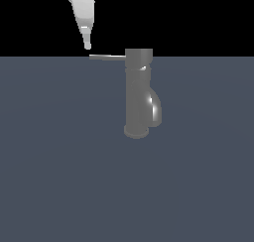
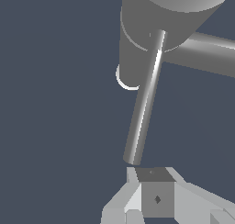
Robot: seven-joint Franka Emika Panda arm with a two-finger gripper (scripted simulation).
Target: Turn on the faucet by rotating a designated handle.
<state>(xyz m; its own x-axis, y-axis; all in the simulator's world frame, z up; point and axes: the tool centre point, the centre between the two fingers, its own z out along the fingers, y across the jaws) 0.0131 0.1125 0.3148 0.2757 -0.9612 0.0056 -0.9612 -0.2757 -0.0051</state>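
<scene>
— Arm pose first: where does it stand?

— White robot arm (image 1: 82, 8) comes down steeply from the top edge of the exterior view, tapering to the gripper (image 1: 88, 45), whose tip hangs just above the free end of the thin, straight grey metal handle (image 1: 106, 57). Whether tip and bar touch, I cannot tell.

— And the gripper's opening?

— Cannot tell. The exterior view shows one narrow point, with no visible gap. In the wrist view, the pale gripper (image 2: 153, 191) sits just beyond the handle's (image 2: 144, 103) end, and nothing lies within it.

— Where is the faucet?

— Upright grey metal cylinder faucet (image 1: 137, 94) stands on the flat dark blue-grey table (image 1: 59, 176), near the middle. The handle sticks out horizontally from its top cap toward the exterior view's left; the shiny curved spout (image 1: 156, 107) bulges toward the exterior view's right.
</scene>
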